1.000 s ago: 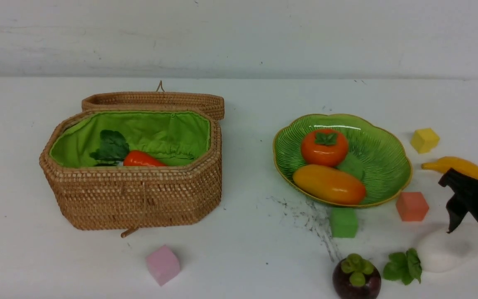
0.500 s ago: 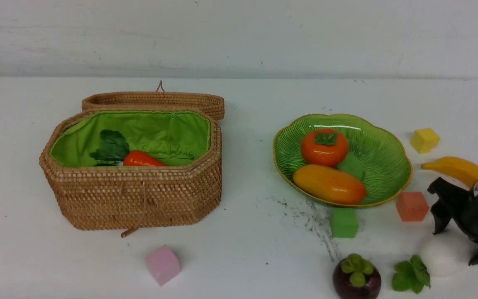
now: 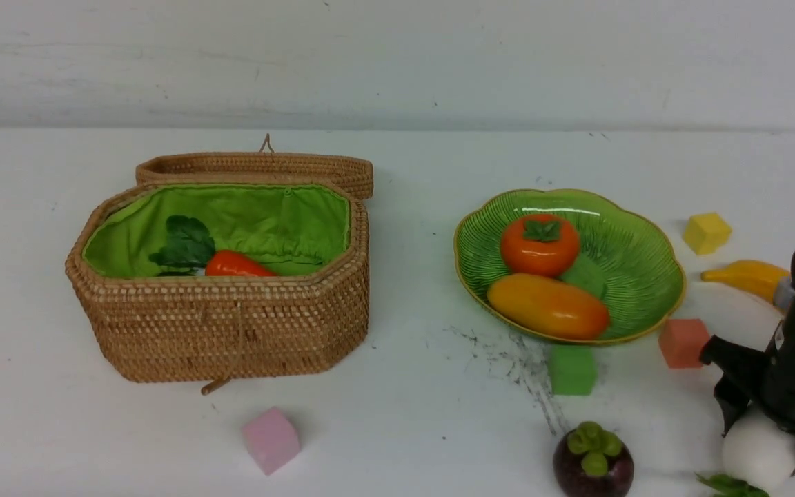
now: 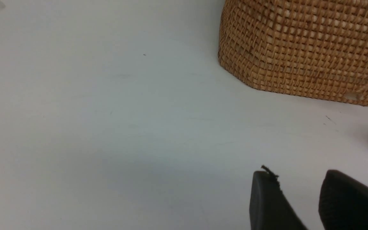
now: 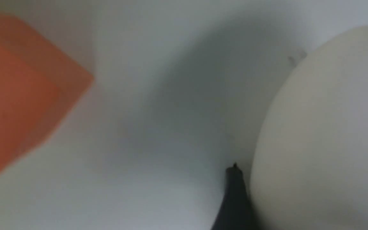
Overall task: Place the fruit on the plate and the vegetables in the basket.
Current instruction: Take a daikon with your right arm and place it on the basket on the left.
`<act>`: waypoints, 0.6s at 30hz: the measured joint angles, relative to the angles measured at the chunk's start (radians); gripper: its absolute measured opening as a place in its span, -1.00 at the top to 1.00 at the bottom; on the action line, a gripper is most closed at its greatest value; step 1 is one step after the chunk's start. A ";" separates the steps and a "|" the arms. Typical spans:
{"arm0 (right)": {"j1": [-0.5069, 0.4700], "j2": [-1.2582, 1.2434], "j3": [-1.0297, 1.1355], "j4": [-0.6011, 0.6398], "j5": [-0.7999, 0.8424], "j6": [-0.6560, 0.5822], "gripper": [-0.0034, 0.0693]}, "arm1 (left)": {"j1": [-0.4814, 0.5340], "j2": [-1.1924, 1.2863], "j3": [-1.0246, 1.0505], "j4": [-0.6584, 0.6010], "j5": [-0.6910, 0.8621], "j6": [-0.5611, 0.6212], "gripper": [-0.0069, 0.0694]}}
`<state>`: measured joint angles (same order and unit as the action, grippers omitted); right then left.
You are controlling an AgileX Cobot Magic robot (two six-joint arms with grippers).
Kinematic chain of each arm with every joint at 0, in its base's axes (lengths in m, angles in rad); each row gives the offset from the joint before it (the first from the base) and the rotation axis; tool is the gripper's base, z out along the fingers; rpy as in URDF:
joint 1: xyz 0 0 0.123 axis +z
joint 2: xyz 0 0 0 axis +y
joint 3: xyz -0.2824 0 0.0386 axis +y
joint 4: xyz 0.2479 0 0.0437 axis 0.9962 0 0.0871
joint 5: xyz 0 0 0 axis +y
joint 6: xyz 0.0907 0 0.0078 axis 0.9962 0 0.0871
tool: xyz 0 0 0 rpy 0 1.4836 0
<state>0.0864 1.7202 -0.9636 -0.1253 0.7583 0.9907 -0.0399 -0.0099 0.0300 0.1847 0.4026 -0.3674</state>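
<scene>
My right gripper (image 3: 763,442) is down at the table's right front, its jaws closed on the white radish (image 3: 760,455); in the right wrist view one dark finger (image 5: 235,198) lies flush against the radish (image 5: 324,134). The radish's green leaves (image 3: 732,486) point at the front edge. The green plate (image 3: 646,228) holds the persimmon (image 3: 539,245) and the mango (image 3: 548,306). The banana (image 3: 746,275) lies right of the plate, and the mangosteen (image 3: 592,462) stands at the front. The carrot (image 3: 239,264) lies in the open basket (image 3: 232,331). My left gripper (image 4: 297,174) hangs open and empty over bare table near the basket (image 4: 299,48).
Small cubes are scattered about: yellow (image 3: 706,232), orange-red (image 3: 682,342) just left of my right gripper, green (image 3: 571,370) in front of the plate, pink (image 3: 270,439) in front of the basket. Another green cube (image 3: 584,276) sits in the plate. The basket lid (image 3: 259,169) lies open behind.
My right gripper has come down and toward the front over the radish. The radish has shifted forward and turned, its leaves swinging from the left to the front edge.
</scene>
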 joint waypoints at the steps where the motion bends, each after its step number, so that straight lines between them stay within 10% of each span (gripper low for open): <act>1: 0.000 -0.012 0.000 0.002 0.003 -0.008 -0.42 | 0.000 0.000 0.000 0.000 0.000 0.000 0.19; 12: 0.001 -0.425 0.000 0.107 -0.190 -0.276 -0.42 | 0.000 0.000 0.000 0.000 0.000 0.000 0.19; 18: 0.089 -0.502 -0.074 0.333 -0.305 -0.703 -0.42 | 0.000 0.000 0.000 0.000 0.000 0.000 0.19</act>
<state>0.1754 1.2178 -1.0380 0.2081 0.4535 0.2882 -0.0399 -0.0099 0.0304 0.1847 0.4026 -0.3674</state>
